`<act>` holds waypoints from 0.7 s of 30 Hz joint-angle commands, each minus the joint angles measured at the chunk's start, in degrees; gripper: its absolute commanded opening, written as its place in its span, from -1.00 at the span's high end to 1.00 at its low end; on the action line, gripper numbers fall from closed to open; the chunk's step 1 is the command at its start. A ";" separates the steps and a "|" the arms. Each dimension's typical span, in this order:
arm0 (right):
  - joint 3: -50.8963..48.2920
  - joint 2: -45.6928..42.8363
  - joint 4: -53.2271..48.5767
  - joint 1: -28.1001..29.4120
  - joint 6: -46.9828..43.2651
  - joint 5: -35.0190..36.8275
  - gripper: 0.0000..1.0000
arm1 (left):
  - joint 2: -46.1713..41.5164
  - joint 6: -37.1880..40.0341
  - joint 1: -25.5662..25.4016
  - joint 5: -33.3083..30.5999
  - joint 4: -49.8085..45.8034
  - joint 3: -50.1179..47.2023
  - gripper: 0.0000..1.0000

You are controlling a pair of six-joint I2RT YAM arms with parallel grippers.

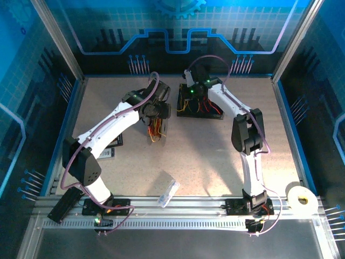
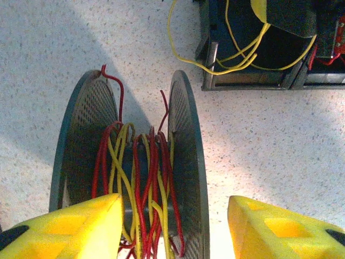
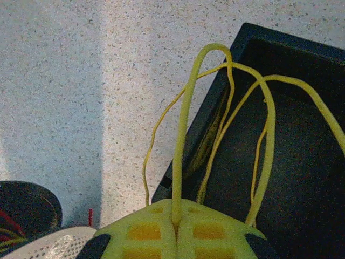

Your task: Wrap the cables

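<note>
A black spool (image 2: 187,162) with two perforated flanges stands on the table, with red and yellow cables (image 2: 145,178) wound loosely round its hub. My left gripper (image 2: 175,226) is open; its yellow fingers (image 2: 70,229) straddle the spool, and the right one is clear of the flange. From above, the left gripper (image 1: 156,110) sits over the spool, and loose cable ends (image 1: 153,132) trail beneath. My right gripper (image 3: 177,208) is shut on a yellow cable (image 3: 183,135) that loops up over the black tray (image 3: 302,162). The right gripper (image 1: 194,81) hangs above the tray (image 1: 215,115), where more cables lie.
A white tape roll (image 1: 301,199) lies at the front right. A clear plastic bag (image 1: 168,193) lies near the front rail. A flat black item (image 1: 110,149) lies by the left arm. Blue enclosure walls bound the table.
</note>
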 commanded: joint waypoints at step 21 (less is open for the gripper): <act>-19.37 -37.30 9.54 1.55 1.66 1.24 1.00 | -18.97 3.44 -0.16 4.47 14.40 -10.76 -0.99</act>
